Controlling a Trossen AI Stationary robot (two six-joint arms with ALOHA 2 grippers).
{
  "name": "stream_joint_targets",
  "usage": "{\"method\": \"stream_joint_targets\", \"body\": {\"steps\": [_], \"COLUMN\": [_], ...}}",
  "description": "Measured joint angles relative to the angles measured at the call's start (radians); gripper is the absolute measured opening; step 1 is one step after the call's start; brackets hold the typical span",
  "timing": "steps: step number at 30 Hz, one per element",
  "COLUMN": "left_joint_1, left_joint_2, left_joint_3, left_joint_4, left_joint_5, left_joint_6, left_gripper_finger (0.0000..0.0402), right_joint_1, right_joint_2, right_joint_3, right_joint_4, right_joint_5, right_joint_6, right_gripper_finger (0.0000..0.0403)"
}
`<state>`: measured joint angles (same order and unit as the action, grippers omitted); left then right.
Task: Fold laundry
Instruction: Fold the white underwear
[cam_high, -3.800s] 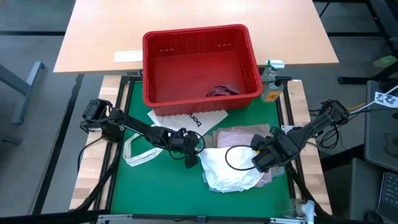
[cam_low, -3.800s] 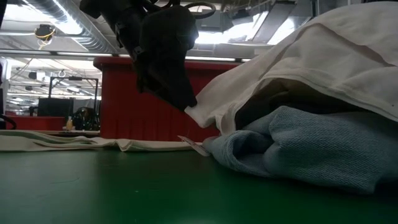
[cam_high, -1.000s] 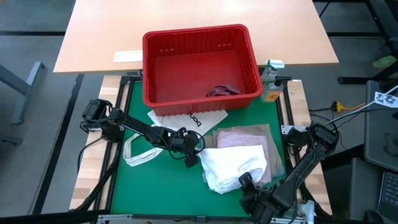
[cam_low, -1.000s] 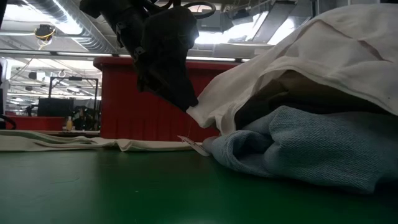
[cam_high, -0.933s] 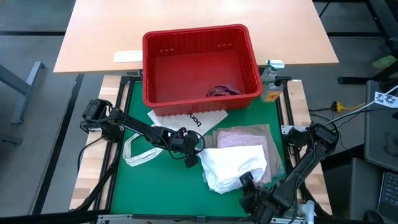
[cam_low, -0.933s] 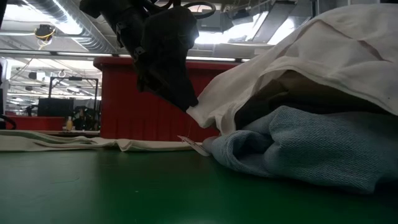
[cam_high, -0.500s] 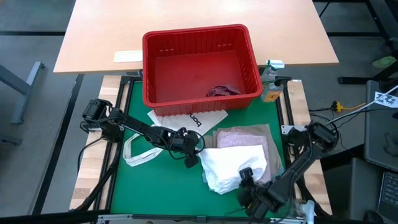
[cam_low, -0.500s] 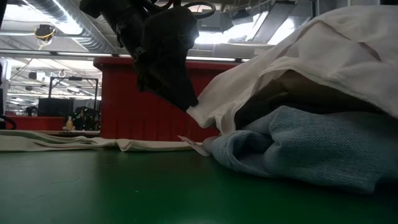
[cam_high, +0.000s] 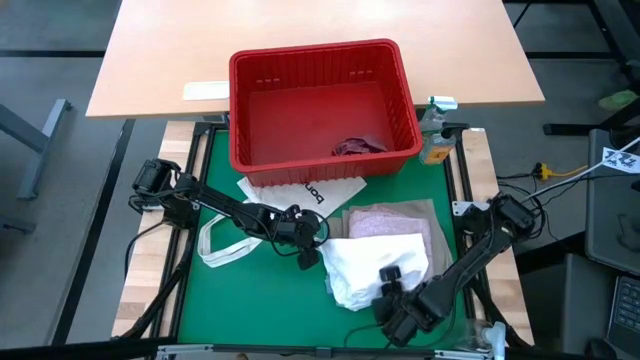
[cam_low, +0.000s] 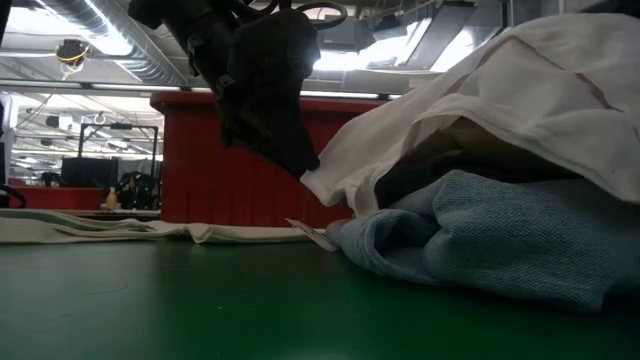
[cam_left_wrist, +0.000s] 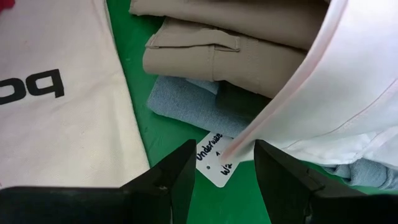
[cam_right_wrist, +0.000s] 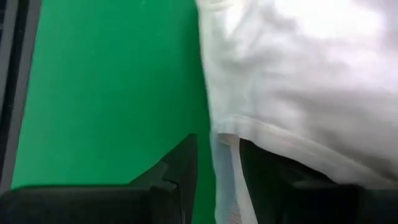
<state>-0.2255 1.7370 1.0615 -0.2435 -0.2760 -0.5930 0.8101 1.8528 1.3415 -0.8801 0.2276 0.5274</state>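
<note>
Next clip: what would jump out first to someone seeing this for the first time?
The big red basket at the far edge of the green mat, nearly empty bar a maroon scrap. Then the white garment draped over a folded pile mid-mat, the left gripper at its edge and the right gripper at its near edge.

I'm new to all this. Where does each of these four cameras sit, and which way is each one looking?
High view: overhead, straight down on both arms, the red basket and white garment.
Low view: at tabletop height, level across the mat; left gripper hangs above.
Left wrist view: on that arm, past its open jaws to a paper tag.
Right wrist view: on that arm, jaws astride the garment's hem.
All share the white garment.
</note>
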Motion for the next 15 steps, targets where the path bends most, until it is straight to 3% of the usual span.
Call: {"method": "stream_joint_targets", "body": {"steps": [11, 15], "left_joint_1": [0.000, 0.000], "left_joint_2": [0.000, 0.000], "left_joint_3": [0.000, 0.000], "left_joint_4": [0.023, 0.027], "left_joint_5": [0.002, 0.008], "left_joint_6": [-0.001, 0.000], "left_gripper_finger": [0.0155, 0.0155], "right_joint_1": [0.001, -0.001], "right_joint_2": [0.043, 0.043], "right_joint_3": [0.000, 0.000], "right_joint_4": [0.027, 0.026], "right_joint_5": [0.016, 0.034], "right_joint_6": [0.023, 0.026], "right_gripper_finger": [0.0120, 0.0102]}}
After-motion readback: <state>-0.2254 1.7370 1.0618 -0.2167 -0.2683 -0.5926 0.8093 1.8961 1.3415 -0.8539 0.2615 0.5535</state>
